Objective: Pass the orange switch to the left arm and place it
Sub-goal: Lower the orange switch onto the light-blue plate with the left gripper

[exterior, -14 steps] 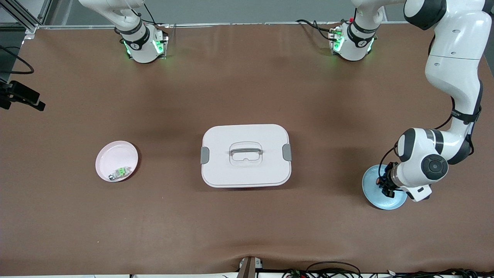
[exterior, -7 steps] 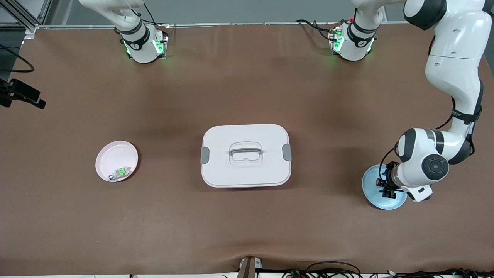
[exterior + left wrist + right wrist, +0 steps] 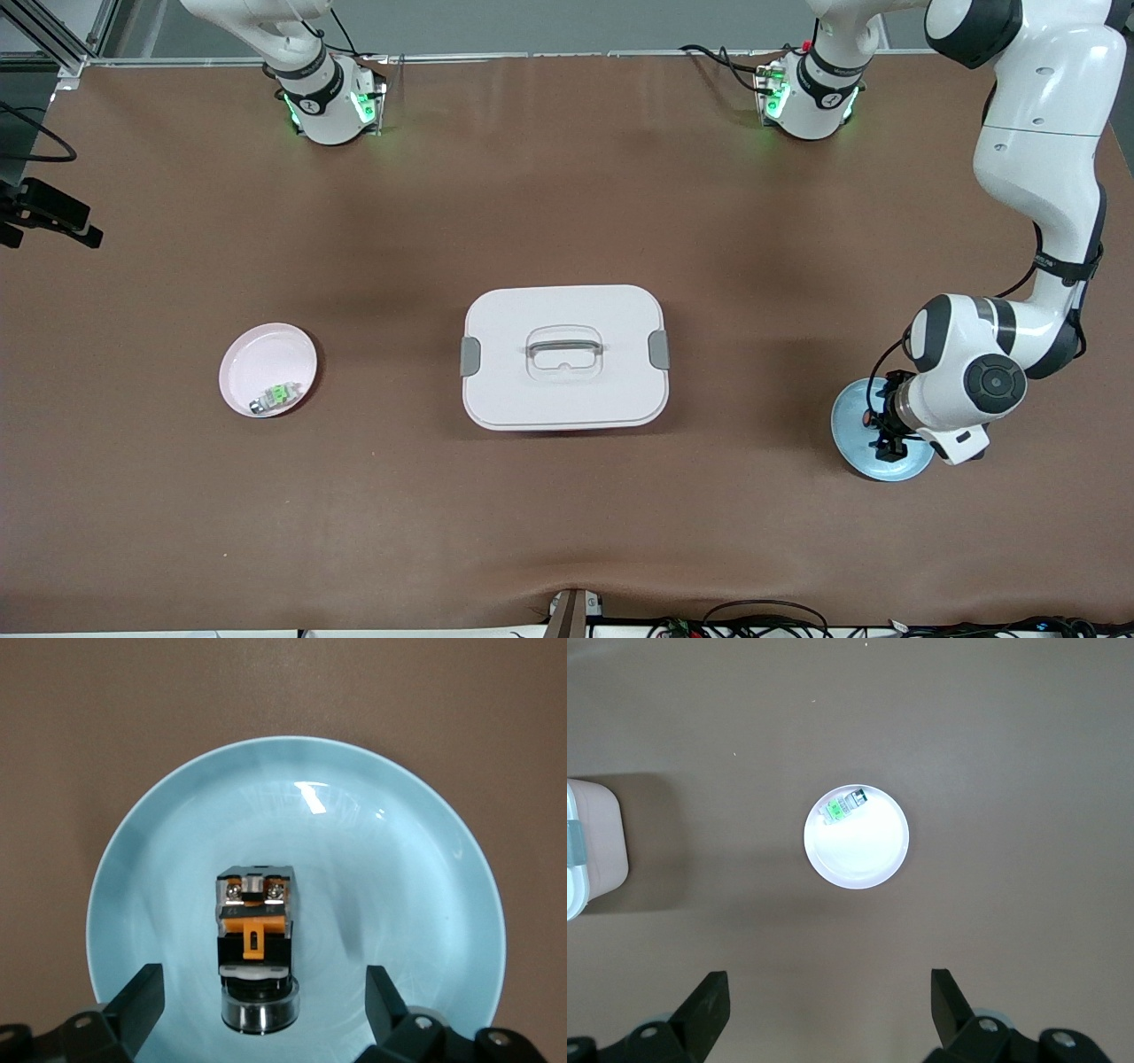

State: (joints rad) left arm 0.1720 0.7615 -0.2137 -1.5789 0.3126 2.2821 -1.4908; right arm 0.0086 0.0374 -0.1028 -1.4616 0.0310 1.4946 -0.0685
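Observation:
The orange switch (image 3: 255, 943), black with an orange clip and a silver round end, lies in the blue plate (image 3: 399, 859) at the left arm's end of the table. It shows as an orange dot in the front view (image 3: 866, 416). My left gripper (image 3: 886, 434) hangs low over that plate, open, with one finger on each side of the switch's silver end (image 3: 263, 997) and touching nothing. My right gripper (image 3: 828, 1001) is open and empty, high over the bare table beside the pink plate (image 3: 868, 859). The white box (image 3: 563, 356) stands mid-table between the two plates.
The pink plate (image 3: 261, 354) holds a small green-and-silver component (image 3: 276, 395), which also shows in the right wrist view (image 3: 842, 804). The box's corner (image 3: 589, 850) shows at the edge of the right wrist view. A black cabled piece (image 3: 49, 217) sits at the front view's edge.
My left gripper has opened wide and risen slightly over the blue plate. The black piece at the view's edge has drifted a little.

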